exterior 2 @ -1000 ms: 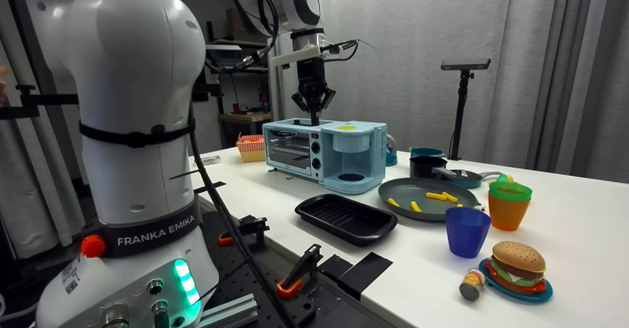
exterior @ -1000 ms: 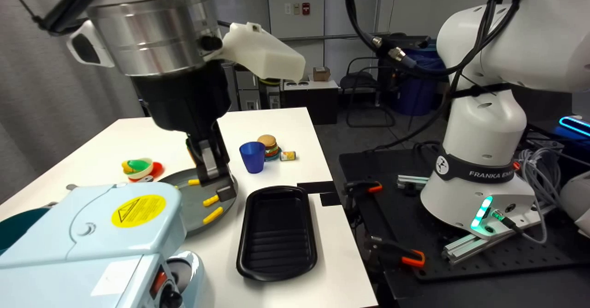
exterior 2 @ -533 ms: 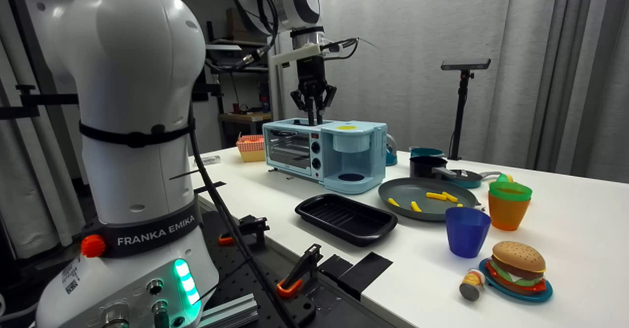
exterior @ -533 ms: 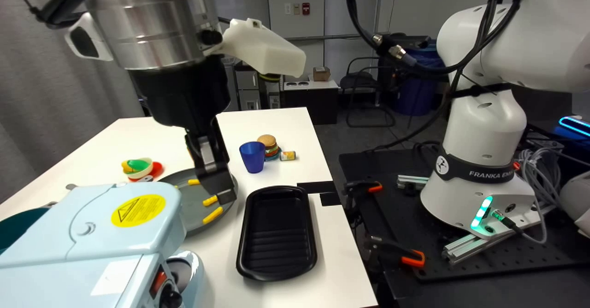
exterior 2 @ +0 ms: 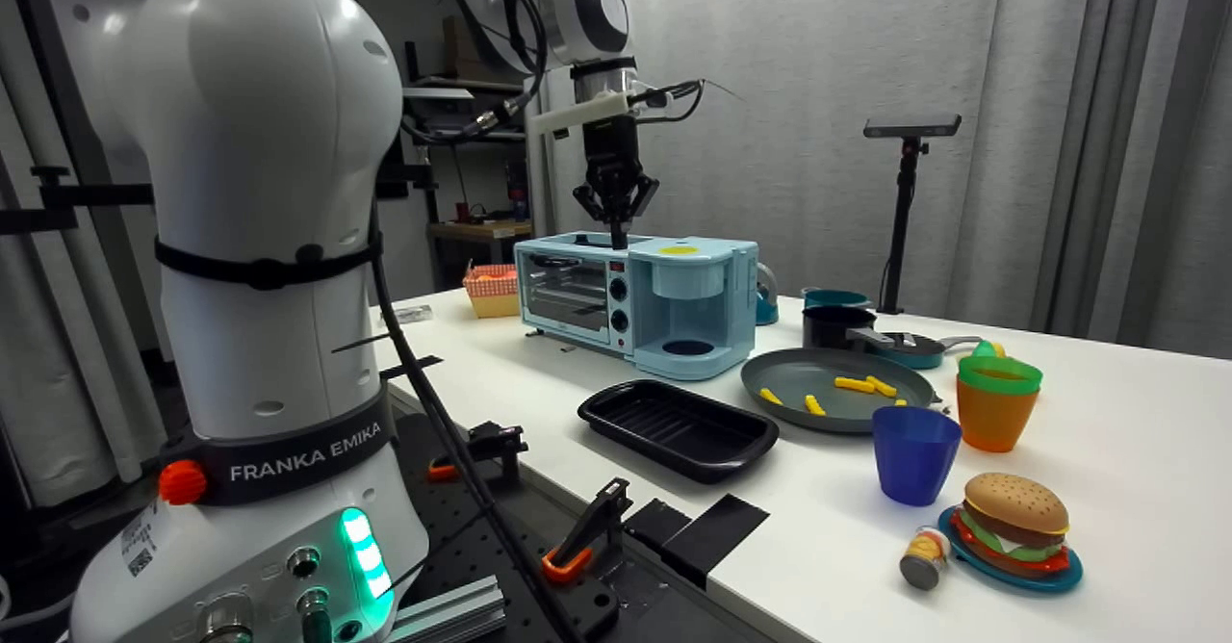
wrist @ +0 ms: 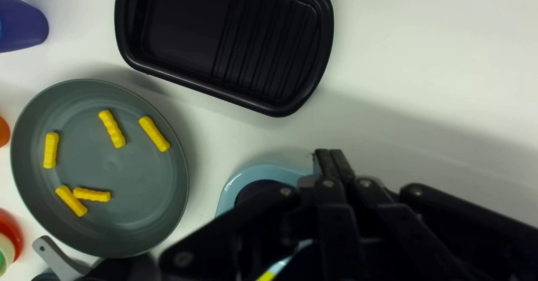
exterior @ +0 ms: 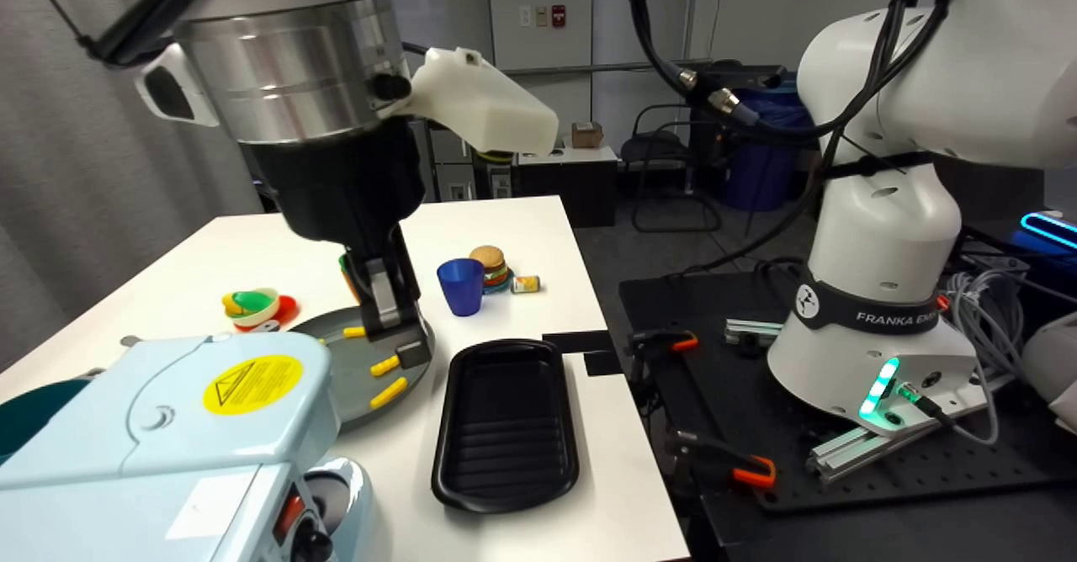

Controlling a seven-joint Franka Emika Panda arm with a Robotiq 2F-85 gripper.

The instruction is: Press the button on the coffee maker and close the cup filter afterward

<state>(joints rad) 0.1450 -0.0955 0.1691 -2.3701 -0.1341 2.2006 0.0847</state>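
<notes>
The coffee maker (exterior: 76, 436) is part of a boxy pale blue appliance, also in an exterior view (exterior 2: 743, 296). The cup filter, its rounded top piece with a yellow patch (exterior: 252, 384), lies level; it also shows in an exterior view (exterior 2: 687, 282). A red switch (exterior: 290, 513) sits above black knobs on the front panel, also in an exterior view (exterior 2: 617, 267). My gripper (exterior 2: 618, 243) is nearly shut and empty, pointing down by the appliance's front; contact cannot be told. In the wrist view its fingertips (wrist: 335, 152) are nearly together beside the coffee maker's base (wrist: 248, 173).
A black ribbed tray (wrist: 222, 33) and a grey plate (wrist: 111, 167) with several yellow sticks lie beside the coffee maker. A blue cup (exterior 2: 916, 455), a toy burger (exterior 2: 1015, 527) and a small can (exterior 2: 926, 558) stand further along. Dark pans (exterior 2: 837, 325) stand behind the plate.
Half a second ago my fingers were slightly apart, after being together a second ago; now they are nearly together again. The gripper has shifted slightly down. The coffee maker has not visibly moved.
</notes>
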